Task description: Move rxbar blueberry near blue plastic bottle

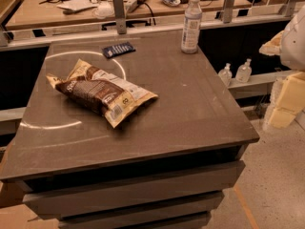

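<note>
The rxbar blueberry (118, 49) is a small flat dark navy wrapper lying at the far side of the grey table (190, 109), left of centre. The blue plastic bottle (191, 24) stands upright at the table's far right, tall and slim, with a white cap and a white-blue label. The bar lies well to the left of the bottle, apart from it. My gripper is partly in view; its white rounded part (293, 37) shows at the right edge.
A large brown-and-cream chip bag (100, 92) lies on the left middle of the table. Two small squat clear bottles (236, 72) stand on a lower ledge to the right. The yellow fingers of my gripper are at the right edge. A cluttered desk (95, 6) lies behind a rail.
</note>
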`<action>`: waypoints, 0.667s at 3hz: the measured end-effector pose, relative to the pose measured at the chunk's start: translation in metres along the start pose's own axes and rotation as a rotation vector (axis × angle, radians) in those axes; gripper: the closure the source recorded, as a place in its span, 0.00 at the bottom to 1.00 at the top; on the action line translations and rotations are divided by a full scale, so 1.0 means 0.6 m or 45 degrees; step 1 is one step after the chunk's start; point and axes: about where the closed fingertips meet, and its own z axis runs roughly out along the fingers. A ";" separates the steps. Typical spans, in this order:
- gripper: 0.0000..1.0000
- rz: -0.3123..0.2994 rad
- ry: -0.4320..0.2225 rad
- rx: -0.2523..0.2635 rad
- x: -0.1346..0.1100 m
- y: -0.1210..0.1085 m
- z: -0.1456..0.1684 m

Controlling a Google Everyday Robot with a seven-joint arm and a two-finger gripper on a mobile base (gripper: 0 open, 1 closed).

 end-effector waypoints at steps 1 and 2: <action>0.00 0.000 0.000 0.000 0.000 0.000 0.000; 0.00 0.040 -0.110 0.011 -0.008 0.000 -0.003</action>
